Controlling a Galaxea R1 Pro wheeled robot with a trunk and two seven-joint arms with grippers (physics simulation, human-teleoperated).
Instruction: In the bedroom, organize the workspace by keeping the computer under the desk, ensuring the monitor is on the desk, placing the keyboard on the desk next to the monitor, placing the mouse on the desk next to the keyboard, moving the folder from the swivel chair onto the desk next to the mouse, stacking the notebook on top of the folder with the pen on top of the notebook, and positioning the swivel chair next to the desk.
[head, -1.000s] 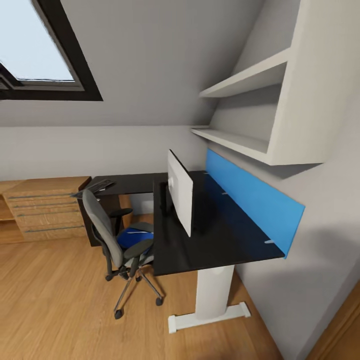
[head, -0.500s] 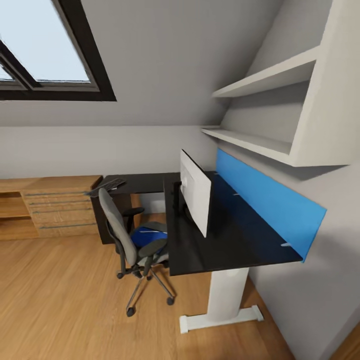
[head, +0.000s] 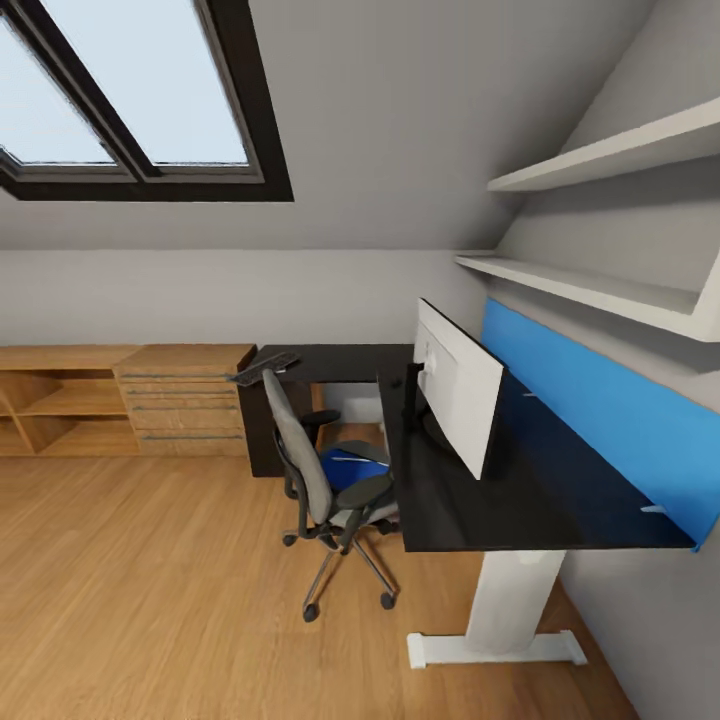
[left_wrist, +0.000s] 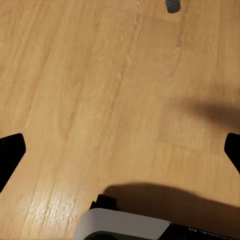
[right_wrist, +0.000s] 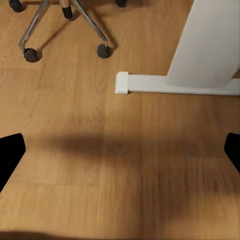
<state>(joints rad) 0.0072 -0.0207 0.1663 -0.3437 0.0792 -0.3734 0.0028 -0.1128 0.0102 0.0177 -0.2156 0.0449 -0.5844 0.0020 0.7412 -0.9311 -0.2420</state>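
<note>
since the earlier frames the head view has panned leftward: more of the skylight and the wooden shelving shows, so the camera has turned while the furniture stays put.

the monitor (head: 458, 385) stands upright on the black surface (head: 540, 510), its white back turned obliquely to the head camera, with the blue back panel (head: 620, 420) at about 3 o'clock of it; that condition looks met. the swivel chair (head: 320, 480) sits at 9 o'clock of the monitor, tucked against the surface's edge, and the blue folder (head: 352, 466) lies flat on its seat. a dark flat item, probably the keyboard (head: 264, 366), rests at the far end of the surface toward 11 o'clock. mouse, notebook and pen cannot be made out.

the surface top is glossy and dark on a white matte pedestal leg (right_wrist: 207, 45); the floor is warm wood plank; the chair back is grey fabric on a metal star base with castors (right_wrist: 31, 54).

both end effectors hang over the floor, empty, tips spread wide apart at the frame edges, suited to travelling.
</note>
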